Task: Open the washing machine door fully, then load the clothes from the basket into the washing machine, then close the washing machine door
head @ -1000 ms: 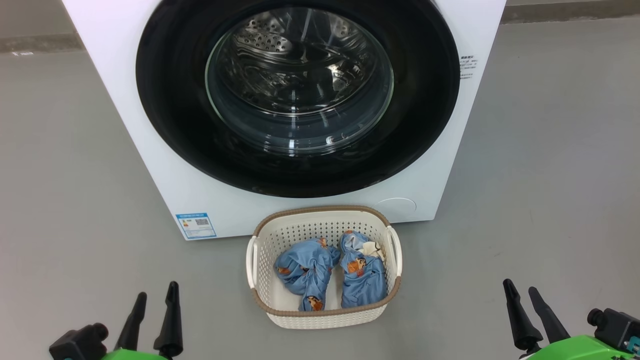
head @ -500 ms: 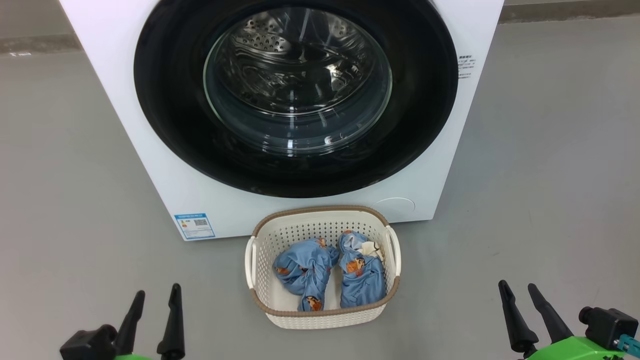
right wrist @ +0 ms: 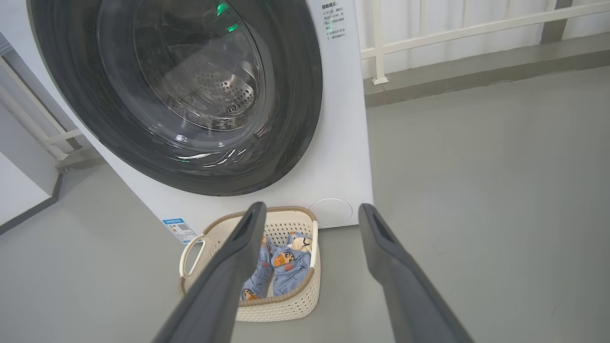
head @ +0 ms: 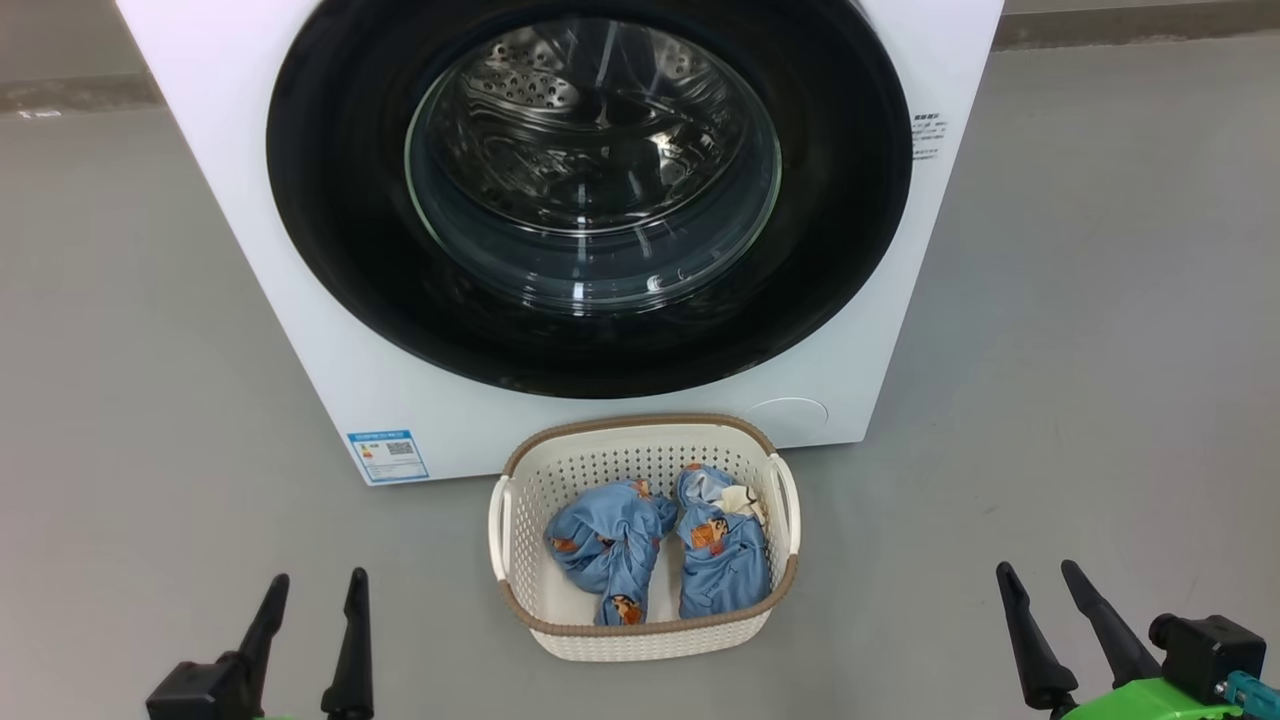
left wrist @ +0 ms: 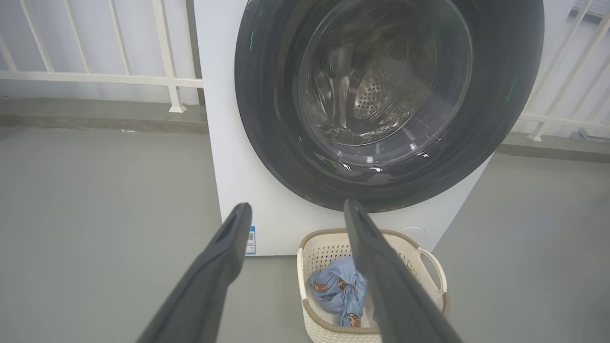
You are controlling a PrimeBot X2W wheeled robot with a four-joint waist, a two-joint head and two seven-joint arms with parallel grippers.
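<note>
1. The washing machine (head: 320, 340) stands on the grey floor (head: 130, 350). The washing machine door (head: 330, 200) sits shut, flush against its front.
2. The basket (head: 640, 465) rests on the floor just in front of the machine, below the door.
3. The clothes (head: 610, 545), 2 blue bundles, lie side by side inside the basket.
4. The left gripper (head: 318, 576) hovers at lower left, fingers spread wide, holding nothing.
5. The right gripper (head: 1035, 567) hovers at lower right, fingers spread wide, holding nothing. Both grippers are well apart from the basket.
</note>
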